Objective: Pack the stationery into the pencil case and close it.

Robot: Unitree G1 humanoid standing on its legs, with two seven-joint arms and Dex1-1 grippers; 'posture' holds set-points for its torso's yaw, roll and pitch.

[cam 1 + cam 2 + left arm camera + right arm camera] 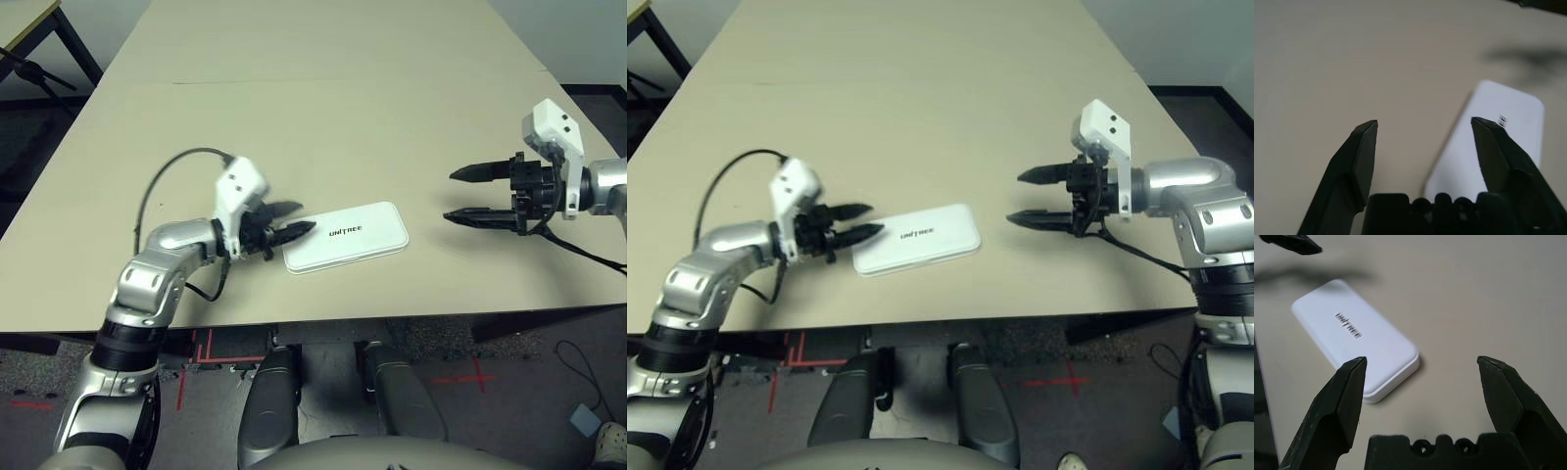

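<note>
The pencil case [348, 235] is a flat white case with dark "UNITREE" print. It lies shut on the beige table, near the front edge. My left gripper [306, 217] is open at the case's left end, and one of its fingertips reaches over that end's corner. Nothing is between its fingers [1359, 156]. My right gripper [450, 196] is open a short way to the right of the case, above the table and holding nothing. The case's right end [1356, 333] lies ahead of it. The stationery is out of view.
The table's front edge [323, 323] runs just below the case. A seam [392, 78] crosses the tabletop farther back. A black cable [162, 181] loops over my left forearm. Another table [24, 24] stands at the far left.
</note>
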